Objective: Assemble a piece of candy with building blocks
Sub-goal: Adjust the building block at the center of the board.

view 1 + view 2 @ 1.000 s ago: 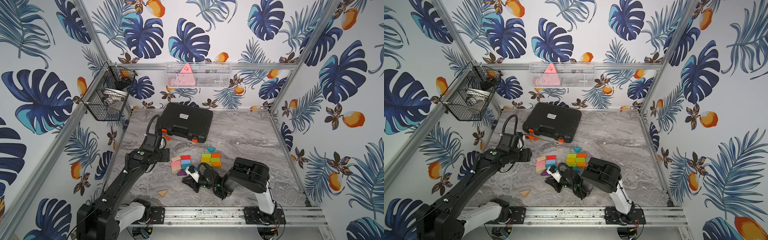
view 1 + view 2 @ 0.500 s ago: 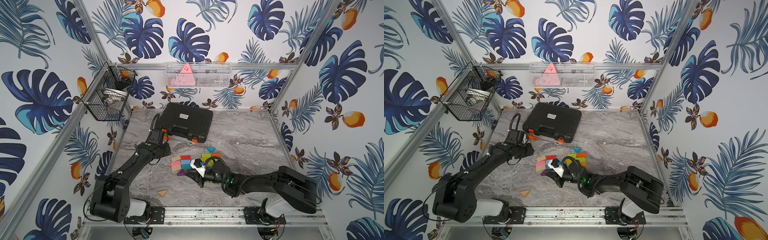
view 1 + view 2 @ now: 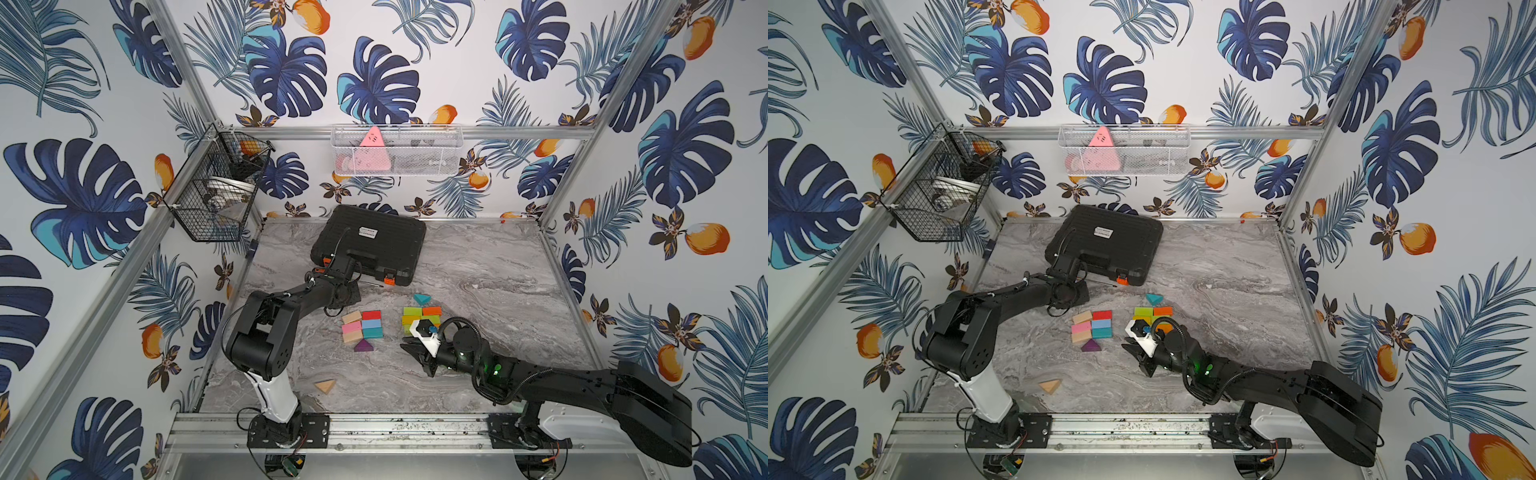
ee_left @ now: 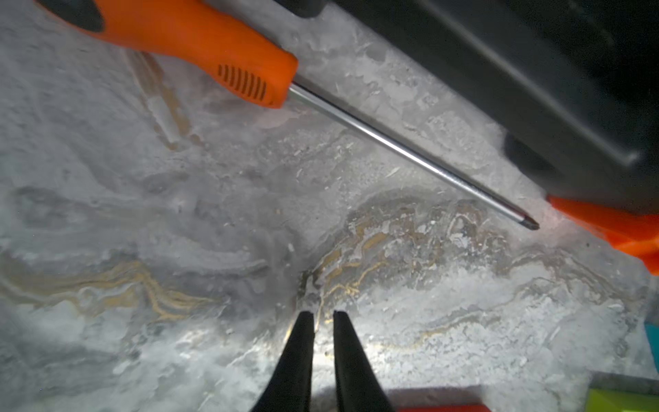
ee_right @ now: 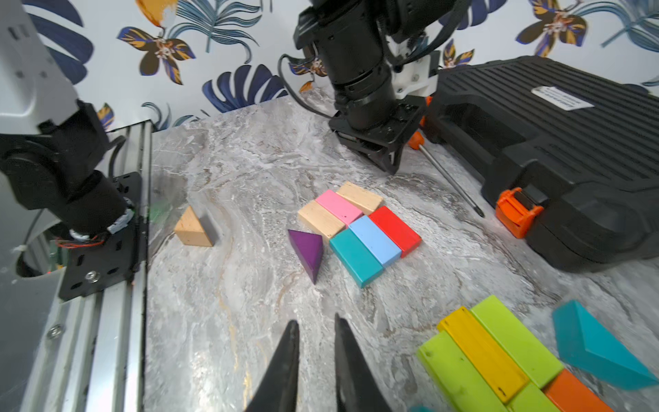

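The worktop (image 3: 478,266), grey marble, carries everything. At the back lies the black tool case (image 3: 374,245), lid down.

I have the left gripper (image 4: 323,314) low over bare marble between the case and the blocks. Its jaws are drawn almost together, with a thin slit between the tips and nothing in them. The right gripper (image 5: 313,323) hovers in front of the blocks, jaws likewise close to meeting and empty.

Mid-worktop, six bricks (image 3: 361,326) lie flat and touching, two by three: plain wood, red, pink, light blue, plain wood, teal. Near their right side, apart from them, is a second patch (image 3: 417,316) of green, yellow and orange bricks, partly hidden by the right wrist in both top views.

Just behind that patch sits a teal wedge (image 3: 421,298). Just in front of the six lies a purple wedge (image 3: 363,345). Well apart, near the front rail, is a plain wood wedge (image 3: 325,386).

An orange-handled screwdriver (image 4: 228,53) lies along the case's front edge, tip near an orange latch.
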You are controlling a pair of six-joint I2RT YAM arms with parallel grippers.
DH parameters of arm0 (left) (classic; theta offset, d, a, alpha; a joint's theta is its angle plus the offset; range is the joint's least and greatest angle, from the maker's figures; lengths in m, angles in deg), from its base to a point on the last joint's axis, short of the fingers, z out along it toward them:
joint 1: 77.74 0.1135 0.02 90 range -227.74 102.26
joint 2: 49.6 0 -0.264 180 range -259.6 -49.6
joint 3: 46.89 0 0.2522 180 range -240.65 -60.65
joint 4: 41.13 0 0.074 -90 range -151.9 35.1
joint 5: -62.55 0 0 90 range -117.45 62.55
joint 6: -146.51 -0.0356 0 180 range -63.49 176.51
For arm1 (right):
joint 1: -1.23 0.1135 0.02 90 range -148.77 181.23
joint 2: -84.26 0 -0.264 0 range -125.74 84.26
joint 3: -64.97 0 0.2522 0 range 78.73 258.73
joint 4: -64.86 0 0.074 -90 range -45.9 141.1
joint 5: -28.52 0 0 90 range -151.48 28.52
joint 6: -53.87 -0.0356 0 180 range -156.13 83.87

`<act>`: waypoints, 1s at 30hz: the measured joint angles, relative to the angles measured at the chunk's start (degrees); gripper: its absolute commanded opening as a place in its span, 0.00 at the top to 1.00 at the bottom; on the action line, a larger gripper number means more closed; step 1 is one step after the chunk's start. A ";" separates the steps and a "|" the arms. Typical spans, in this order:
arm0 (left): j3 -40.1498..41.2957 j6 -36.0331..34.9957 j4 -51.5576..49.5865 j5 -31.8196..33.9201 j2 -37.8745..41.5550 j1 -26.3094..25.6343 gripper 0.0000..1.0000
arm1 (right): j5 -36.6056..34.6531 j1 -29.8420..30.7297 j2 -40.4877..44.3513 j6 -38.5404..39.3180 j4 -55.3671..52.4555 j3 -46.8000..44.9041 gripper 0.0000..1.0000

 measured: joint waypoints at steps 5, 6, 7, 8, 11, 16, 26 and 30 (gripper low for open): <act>-0.39 -0.04 0.48 0.39 -1.55 -1.31 0.85 | -0.15 -0.37 -0.33 0.33 -0.15 0.09 0.78; -0.50 -0.04 0.61 0.42 -1.70 -1.46 0.86 | -0.20 -0.44 -0.44 0.37 -0.15 0.13 0.78; -0.70 -0.09 0.44 0.50 -1.81 -1.64 0.86 | -0.17 -0.50 -0.52 0.37 -0.15 0.13 0.78; -0.87 -0.26 0.37 0.59 -1.92 -1.84 0.86 | -0.17 -0.55 -0.59 0.37 -0.15 0.13 0.78; -1.70 -1.09 -0.17 0.61 -2.49 -2.56 0.88 | 0.11 -0.70 -0.94 0.37 -0.11 0.07 0.78; -2.54 -1.36 -1.16 0.57 -2.99 -3.89 0.90 | 0.28 -0.70 -1.31 0.35 -0.02 -0.22 0.77; -1.81 -1.36 -2.99 0.55 -1.66 -4.46 0.92 | 0.52 -0.76 -1.77 0.33 0.09 -0.68 0.76; -1.16 -1.36 -3.48 0.35 -1.25 -4.79 0.92 | 0.55 -0.76 -2.01 0.33 0.13 -0.70 0.76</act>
